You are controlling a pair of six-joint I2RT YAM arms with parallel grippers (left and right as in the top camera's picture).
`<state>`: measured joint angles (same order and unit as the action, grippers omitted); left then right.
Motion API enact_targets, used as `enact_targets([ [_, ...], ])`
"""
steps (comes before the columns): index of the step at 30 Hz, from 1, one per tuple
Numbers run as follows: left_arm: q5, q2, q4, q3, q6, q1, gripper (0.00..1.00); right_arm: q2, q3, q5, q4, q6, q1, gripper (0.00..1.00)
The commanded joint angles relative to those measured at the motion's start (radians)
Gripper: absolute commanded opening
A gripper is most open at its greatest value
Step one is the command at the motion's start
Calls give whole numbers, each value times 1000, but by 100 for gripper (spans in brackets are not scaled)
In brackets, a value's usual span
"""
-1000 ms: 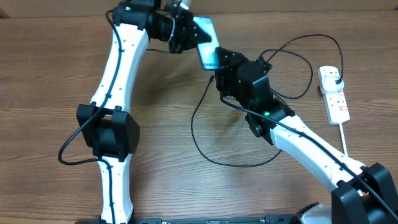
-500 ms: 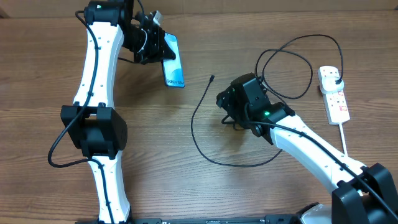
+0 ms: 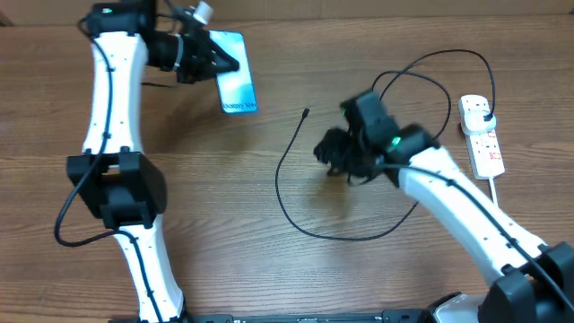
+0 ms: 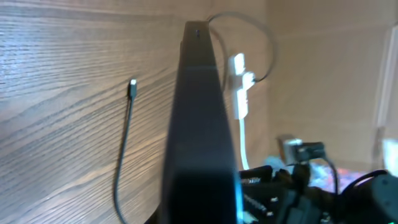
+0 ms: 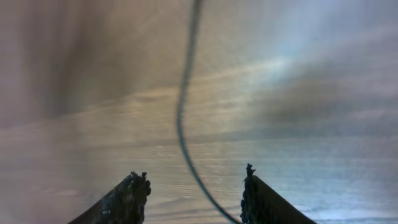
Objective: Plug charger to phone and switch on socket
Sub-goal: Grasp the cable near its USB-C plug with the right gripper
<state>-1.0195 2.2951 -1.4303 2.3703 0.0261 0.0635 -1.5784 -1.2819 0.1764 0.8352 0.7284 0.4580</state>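
My left gripper (image 3: 208,58) is shut on the phone (image 3: 235,85), held up at the far left with its light blue screen up; in the left wrist view the phone (image 4: 199,118) shows edge-on. The charger cable (image 3: 280,184) curves over the table's middle, its connector tip (image 3: 306,113) lying free, also in the left wrist view (image 4: 132,83). Its plug (image 3: 484,116) sits in the white socket (image 3: 482,136) at the right. My right gripper (image 3: 330,154) is open just right of the cable; the cable (image 5: 183,106) lies on the table well below its fingers (image 5: 194,183), not gripped.
The socket's white cord (image 3: 495,199) runs down toward the front right. The cable loops (image 3: 421,90) lie between my right arm and the socket. Bare wood table lies at the front left (image 3: 233,260).
My left gripper has carried the phone left and away from the right gripper. My right gripper has drawn back from the phone and dropped over the cable's middle.
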Motion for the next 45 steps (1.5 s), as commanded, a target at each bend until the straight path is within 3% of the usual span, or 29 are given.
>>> enact_targets([
  [1,-138,-40,2,21,50,5,4,-53,-179,0,63,-59,-35,50],
  [8,-136,-40,3,21,68,5,4,-308,-537,5,235,-71,-45,43],
  [12,-133,-40,2,21,68,5,4,-436,-639,9,241,-13,-45,41],
  [20,-134,-40,1,21,68,4,4,-593,-637,12,133,214,-48,36],
  [30,-134,-40,-2,21,68,2,4,-723,-637,13,70,244,-42,28],
  [45,-134,-40,-2,21,68,2,4,-742,-581,8,-20,214,-39,24],
])
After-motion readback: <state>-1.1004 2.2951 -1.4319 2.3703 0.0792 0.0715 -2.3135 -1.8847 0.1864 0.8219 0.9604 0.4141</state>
